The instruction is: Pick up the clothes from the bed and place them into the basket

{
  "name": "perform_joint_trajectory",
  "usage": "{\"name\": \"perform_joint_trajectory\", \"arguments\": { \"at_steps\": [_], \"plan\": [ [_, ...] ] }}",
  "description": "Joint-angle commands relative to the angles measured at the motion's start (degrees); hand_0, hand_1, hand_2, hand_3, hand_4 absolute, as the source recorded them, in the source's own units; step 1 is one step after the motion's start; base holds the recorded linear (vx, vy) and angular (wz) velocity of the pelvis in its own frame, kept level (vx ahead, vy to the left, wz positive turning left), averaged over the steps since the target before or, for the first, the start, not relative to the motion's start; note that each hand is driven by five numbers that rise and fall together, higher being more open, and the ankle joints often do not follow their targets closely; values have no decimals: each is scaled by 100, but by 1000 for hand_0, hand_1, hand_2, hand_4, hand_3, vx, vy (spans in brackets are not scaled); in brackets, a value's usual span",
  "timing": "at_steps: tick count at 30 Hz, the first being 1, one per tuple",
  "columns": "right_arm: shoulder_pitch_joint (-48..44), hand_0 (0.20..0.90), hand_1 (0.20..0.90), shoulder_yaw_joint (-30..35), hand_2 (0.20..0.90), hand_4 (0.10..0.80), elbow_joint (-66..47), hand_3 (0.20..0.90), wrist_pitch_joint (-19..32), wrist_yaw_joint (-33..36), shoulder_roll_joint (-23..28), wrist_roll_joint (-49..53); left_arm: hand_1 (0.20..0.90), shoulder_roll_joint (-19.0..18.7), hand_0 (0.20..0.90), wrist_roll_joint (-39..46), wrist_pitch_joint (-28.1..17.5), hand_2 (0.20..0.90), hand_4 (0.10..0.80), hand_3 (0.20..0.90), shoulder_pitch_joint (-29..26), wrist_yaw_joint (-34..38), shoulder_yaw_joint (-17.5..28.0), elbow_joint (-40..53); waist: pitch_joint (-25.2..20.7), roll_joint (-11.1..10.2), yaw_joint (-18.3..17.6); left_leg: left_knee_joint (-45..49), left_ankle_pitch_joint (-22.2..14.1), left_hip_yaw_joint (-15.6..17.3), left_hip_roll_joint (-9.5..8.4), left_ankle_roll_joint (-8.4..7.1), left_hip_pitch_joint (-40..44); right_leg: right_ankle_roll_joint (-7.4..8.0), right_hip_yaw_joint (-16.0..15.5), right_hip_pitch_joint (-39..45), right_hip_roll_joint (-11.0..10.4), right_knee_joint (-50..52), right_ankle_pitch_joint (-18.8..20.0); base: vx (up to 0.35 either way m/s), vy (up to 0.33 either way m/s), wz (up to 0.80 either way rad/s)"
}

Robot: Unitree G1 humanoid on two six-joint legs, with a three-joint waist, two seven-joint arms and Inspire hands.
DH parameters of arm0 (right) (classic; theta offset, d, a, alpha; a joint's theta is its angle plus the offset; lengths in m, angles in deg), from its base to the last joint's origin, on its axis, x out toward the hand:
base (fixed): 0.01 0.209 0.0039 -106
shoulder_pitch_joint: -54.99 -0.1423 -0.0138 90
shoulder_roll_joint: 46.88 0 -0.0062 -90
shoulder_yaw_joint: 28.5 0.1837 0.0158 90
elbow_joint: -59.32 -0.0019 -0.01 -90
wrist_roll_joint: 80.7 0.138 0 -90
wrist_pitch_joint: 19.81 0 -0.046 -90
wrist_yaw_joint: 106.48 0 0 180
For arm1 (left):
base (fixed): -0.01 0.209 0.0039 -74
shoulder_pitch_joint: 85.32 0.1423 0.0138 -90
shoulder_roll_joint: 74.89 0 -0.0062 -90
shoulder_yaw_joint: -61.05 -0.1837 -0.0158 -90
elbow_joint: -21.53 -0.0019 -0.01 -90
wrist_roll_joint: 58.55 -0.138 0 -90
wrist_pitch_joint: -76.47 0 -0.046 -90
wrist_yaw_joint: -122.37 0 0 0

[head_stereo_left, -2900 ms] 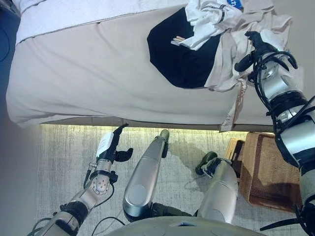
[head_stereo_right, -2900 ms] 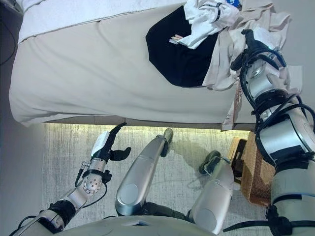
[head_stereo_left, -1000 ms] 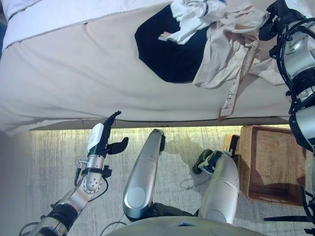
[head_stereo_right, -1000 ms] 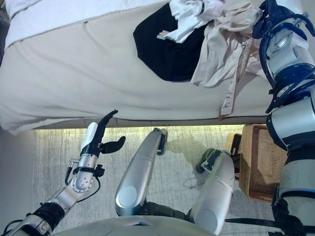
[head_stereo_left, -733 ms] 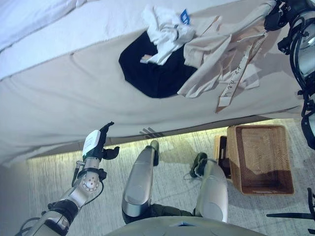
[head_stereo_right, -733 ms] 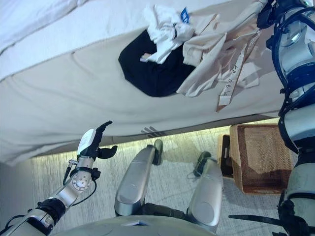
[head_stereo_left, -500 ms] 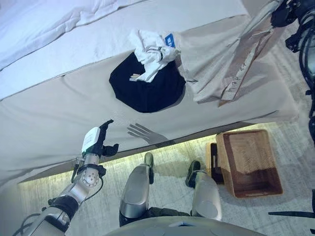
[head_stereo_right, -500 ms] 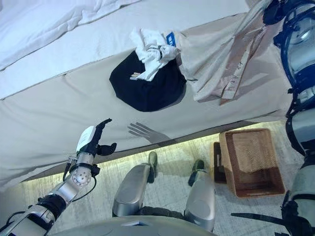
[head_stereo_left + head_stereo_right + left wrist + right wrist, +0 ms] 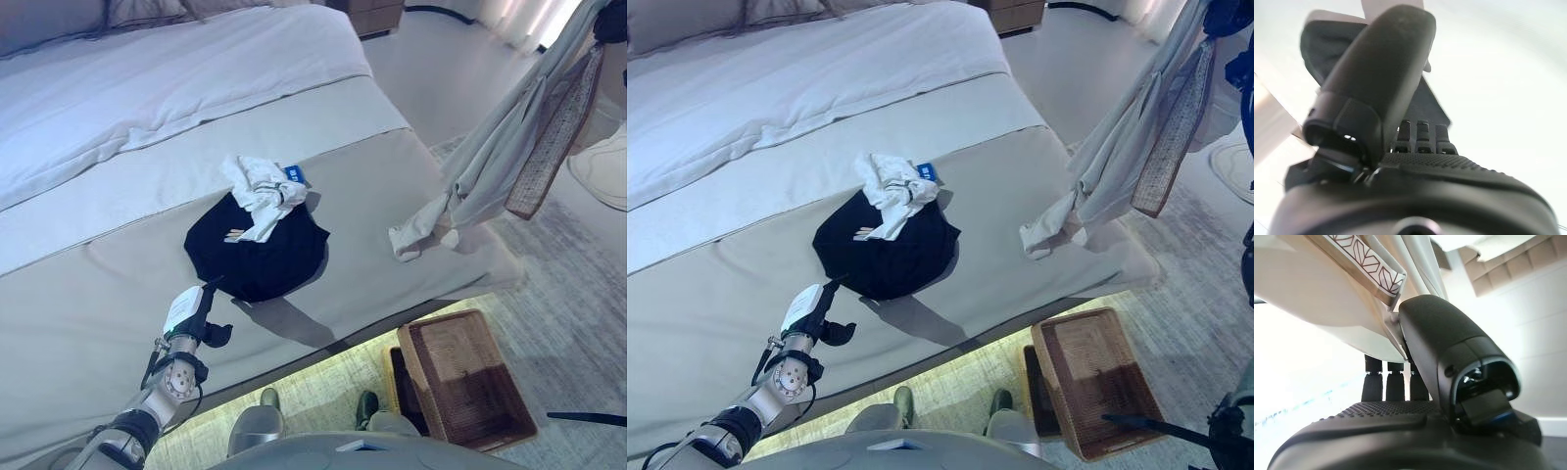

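The right hand (image 9: 1440, 357) grips a beige garment (image 9: 509, 147) hanging above the bed (image 9: 118, 255) edge, its tail touching the bed. The left hand (image 9: 191, 318) is relaxed and empty. The basket (image 9: 465, 377) sits on the floor; a black garment (image 9: 260, 255) and a white one (image 9: 257, 191) remain on the bed.

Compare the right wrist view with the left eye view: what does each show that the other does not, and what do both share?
Only the right wrist view shows the right hand with thumb and fingers clamped on cloth. Only the left eye view shows the black garment, the white garment, the bed, the basket on the floor and the open left hand. Both show the lifted beige garment with its patterned strip.
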Motion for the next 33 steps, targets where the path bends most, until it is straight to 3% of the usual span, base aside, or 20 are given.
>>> {"name": "perform_joint_trajectory", "arguments": {
  "at_steps": [1,10,14,23,33],
  "plan": [
    [-891,300,300,-372,300,100,-379,200,93,648,590,108,900,-289,900,-136,-383,900,800,900,-139,122,-19,-340,-875,-187,-31,-251,114,141,117,-137,-203,263,111,-308,-23,644,-377,-3,4,-17],
    [-689,300,300,-72,300,100,-1167,200,-152,762,1090,122,900,-257,900,-242,-575,900,800,900,-388,148,-133,-648,-993,-224,-472,-394,69,348,141,-123,-43,367,554,-391,40,451,-213,-22,8,-23],
    [-100,300,300,434,300,100,-1618,200,-197,542,1439,20,900,-260,900,-437,-808,900,800,900,-542,415,-106,-543,-992,-190,-789,-367,-10,520,167,-98,-3,403,871,-539,91,427,-134,-43,6,-41],
    [963,300,300,1232,300,100,-1701,200,28,196,1875,84,900,-273,900,-420,-777,900,800,900,-563,377,-75,-724,-1027,-141,-1169,-390,-50,810,212,-97,86,427,1153,-658,173,361,-53,-15,-27,-25],
    [2952,300,300,3051,300,100,-1656,200,343,6,1898,227,900,-244,900,-391,-1017,900,800,900,-546,375,98,-578,-945,6,-1404,-334,-87,937,226,-133,55,414,1238,-761,231,376,-49,-17,-49,-9]
  ]
}}
